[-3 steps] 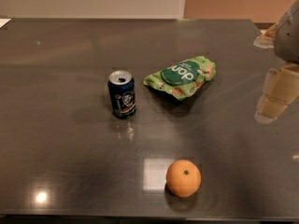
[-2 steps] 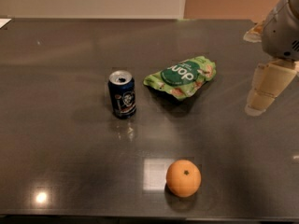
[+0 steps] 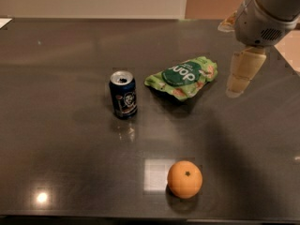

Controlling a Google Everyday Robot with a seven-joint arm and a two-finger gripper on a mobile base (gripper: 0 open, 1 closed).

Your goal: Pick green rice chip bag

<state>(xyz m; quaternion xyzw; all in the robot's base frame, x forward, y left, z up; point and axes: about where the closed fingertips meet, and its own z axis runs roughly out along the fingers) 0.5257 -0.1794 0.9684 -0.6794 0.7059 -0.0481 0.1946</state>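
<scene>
Camera view: claw (image 3: 238,82) hangs just right of the green rice chip bag (image 3: 183,76), over the counter (image 3: 56,139). Wide or narrow? Cannot tell from here. Bag lies flat mid-counter, right of the can (image 3: 123,93). It looks light, crinkly, soft and easily crushed, so I'd pinch gently across its puffed middle or a crimped edge. Count: one bag, one can, one orange (image 3: 185,179).

An upright dark can (image 3: 123,94) and an orange (image 3: 184,179) sit apart on a table (image 3: 56,139).
</scene>
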